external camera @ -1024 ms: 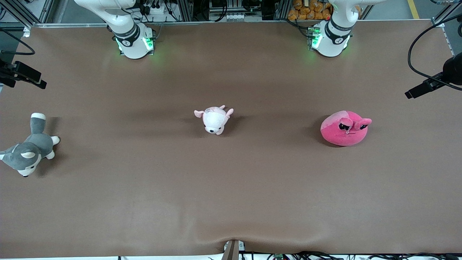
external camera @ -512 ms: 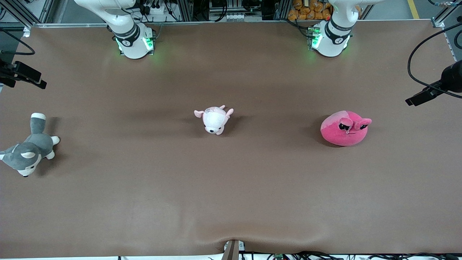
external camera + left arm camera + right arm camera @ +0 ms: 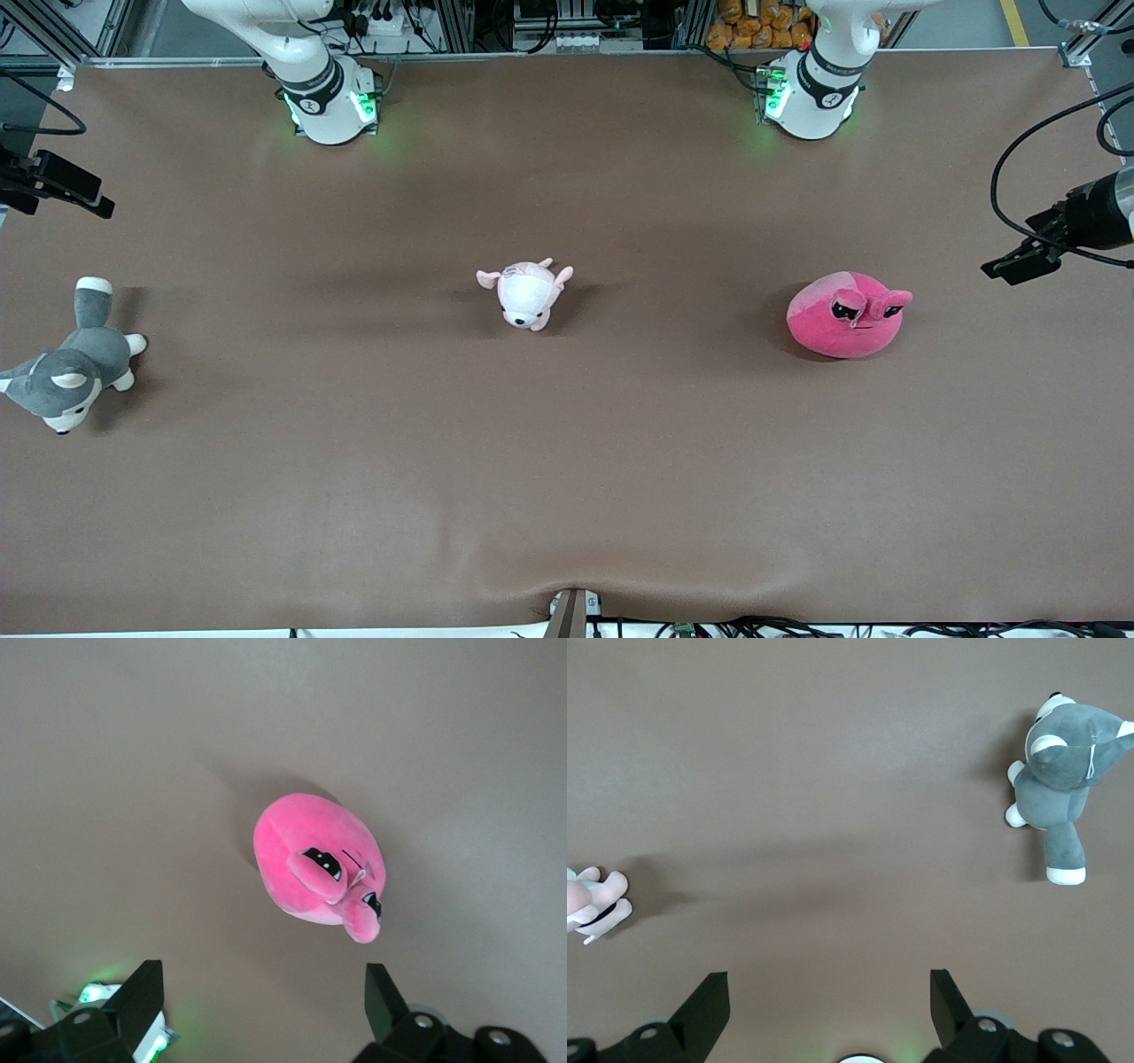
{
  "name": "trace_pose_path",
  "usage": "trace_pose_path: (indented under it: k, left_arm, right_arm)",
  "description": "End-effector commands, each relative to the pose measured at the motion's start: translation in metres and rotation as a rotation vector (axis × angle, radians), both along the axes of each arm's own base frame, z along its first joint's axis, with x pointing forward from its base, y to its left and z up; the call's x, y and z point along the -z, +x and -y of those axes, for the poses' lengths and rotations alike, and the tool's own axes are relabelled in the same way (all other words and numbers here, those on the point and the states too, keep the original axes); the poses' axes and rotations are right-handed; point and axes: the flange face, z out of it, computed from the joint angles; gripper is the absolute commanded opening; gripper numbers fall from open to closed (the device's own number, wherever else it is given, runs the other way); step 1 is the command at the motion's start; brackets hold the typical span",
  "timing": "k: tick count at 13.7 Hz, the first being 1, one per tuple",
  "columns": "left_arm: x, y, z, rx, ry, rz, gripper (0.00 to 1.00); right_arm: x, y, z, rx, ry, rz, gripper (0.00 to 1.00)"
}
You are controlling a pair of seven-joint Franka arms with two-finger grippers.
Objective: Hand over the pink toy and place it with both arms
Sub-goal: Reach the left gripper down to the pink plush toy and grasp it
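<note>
The pink toy (image 3: pixel 846 315), a round hot-pink plush with a paler patch and half-closed black eyes, lies on the brown table toward the left arm's end. It also shows in the left wrist view (image 3: pixel 319 868), facing up. My left gripper (image 3: pixel 999 267) hangs in the air over the table's end, apart from the toy, and in its wrist view (image 3: pixel 261 992) it is open and empty. My right gripper (image 3: pixel 102 206) hangs over the right arm's end of the table, and in its wrist view (image 3: pixel 828 997) it is open and empty.
A small pale pink-and-white plush animal (image 3: pixel 527 294) lies mid-table and shows in the right wrist view (image 3: pixel 594 899). A grey-and-white plush dog (image 3: pixel 71 368) lies at the right arm's end and shows there too (image 3: pixel 1063 771). The arm bases (image 3: pixel 330 102) (image 3: pixel 808 93) glow green.
My left gripper has moved lower in the front view, a little closer to the pink toy. The right arm and all three toys have not moved.
</note>
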Motion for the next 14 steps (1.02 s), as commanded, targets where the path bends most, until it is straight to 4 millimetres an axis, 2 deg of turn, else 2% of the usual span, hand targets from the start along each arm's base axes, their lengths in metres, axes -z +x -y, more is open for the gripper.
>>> trace_pose_path:
  k: [1,5,9,14]
  left_arm:
    - [0.008,0.001,-0.002,-0.091,-0.042,-0.009,1.0]
    - [0.023,0.002,0.001,-0.198,-0.069,-0.047,1.0]
    - [0.041,0.001,-0.01,-0.295,-0.123,-0.089,1.0]
    - [0.053,0.006,-0.006,-0.401,-0.149,-0.129,1.0]
  right_arm:
    - [-0.004,0.002,-0.001,0.005,0.01,0.006,1.0]
    - [-0.004,0.002,-0.001,0.005,0.01,0.006,1.0]
    - [-0.004,0.002,-0.001,0.005,0.01,0.006,1.0]
    - [-0.004,0.002,-0.001,0.005,0.01,0.006,1.0]
